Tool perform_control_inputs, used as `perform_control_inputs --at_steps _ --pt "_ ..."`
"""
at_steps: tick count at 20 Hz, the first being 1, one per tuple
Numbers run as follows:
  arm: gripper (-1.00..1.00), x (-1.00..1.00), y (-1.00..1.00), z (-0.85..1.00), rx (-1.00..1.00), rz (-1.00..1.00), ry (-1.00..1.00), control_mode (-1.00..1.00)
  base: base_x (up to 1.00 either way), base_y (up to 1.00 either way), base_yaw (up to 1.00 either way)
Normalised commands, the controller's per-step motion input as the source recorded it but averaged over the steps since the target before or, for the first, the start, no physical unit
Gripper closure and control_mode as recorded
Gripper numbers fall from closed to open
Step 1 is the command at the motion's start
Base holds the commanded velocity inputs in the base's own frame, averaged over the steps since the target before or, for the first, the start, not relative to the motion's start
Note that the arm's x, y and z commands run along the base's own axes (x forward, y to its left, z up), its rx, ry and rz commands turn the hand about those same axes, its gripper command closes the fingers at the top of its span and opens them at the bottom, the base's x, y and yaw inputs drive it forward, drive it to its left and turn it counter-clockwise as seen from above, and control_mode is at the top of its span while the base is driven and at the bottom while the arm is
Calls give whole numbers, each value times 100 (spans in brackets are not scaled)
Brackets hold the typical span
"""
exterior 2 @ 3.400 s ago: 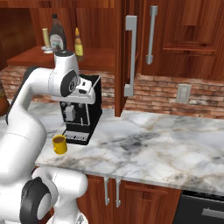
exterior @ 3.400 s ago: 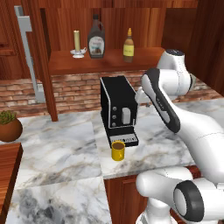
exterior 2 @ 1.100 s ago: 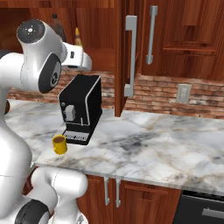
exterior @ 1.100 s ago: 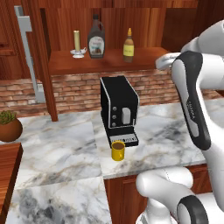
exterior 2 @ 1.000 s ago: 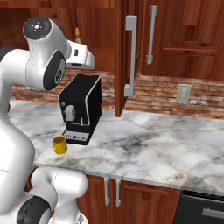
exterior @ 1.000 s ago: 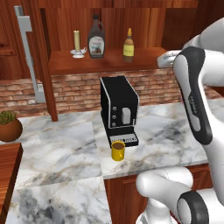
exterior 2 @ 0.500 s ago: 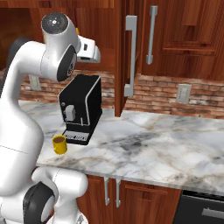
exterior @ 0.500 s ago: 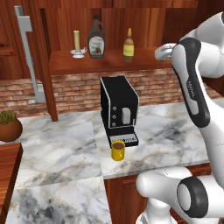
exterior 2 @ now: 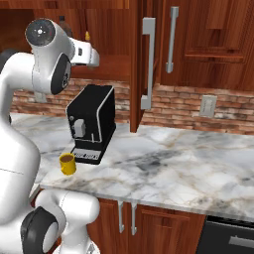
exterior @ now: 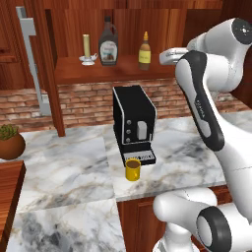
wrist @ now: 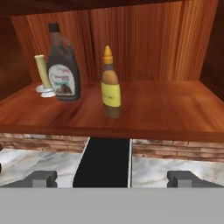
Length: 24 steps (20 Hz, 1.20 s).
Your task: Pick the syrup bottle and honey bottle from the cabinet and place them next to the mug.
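The syrup bottle [exterior: 108, 45] [wrist: 63, 70], a big dark brown jug, stands on the cabinet shelf [exterior: 93, 73] [wrist: 170, 109]. The slim amber honey bottle [exterior: 144, 51] [wrist: 110, 84] with a yellow cap stands just to its right. My gripper [exterior: 163, 56] [wrist: 112, 178] hovers at shelf height, right of the honey bottle and in front of the shelf edge, open with nothing between its widely spread fingertips [wrist: 42, 178]. In the right base view the hand [exterior 2: 88, 54] hides most of the honey bottle. The yellow mug [exterior: 133, 169] [exterior 2: 67, 163] sits on the counter in front of the coffee machine.
A black coffee machine [exterior: 133, 122] [exterior 2: 92, 122] [wrist: 106, 161] stands under the shelf, directly below my hand. A cream candle [exterior: 87, 48] [wrist: 42, 72] on a white holder is left of the syrup bottle. A potted plant [exterior: 10, 141] sits far left. An open cabinet door [exterior 2: 144, 59] hangs right of the shelf.
The arm has swung the hand left and slightly up, closer to the shelf and the honey bottle. The jaws stayed open; bottles and mug have not moved.
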Motion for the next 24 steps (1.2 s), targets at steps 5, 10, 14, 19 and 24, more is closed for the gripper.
perform_control_inputs --at_steps 5,10,14,19,24 --pt "-100 3 3 0 0 0 -6 -100 0 0 0" --pt "-100 -5 1 3 0 0 -3 -100 0 0 0" --pt "-100 2 0 10 0 0 0 -100 0 0 0" --pt "-100 31 -3 22 -1 0 17 -100 0 0 0" --pt "-100 34 0 2 -2 0 16 -100 0 0 0"
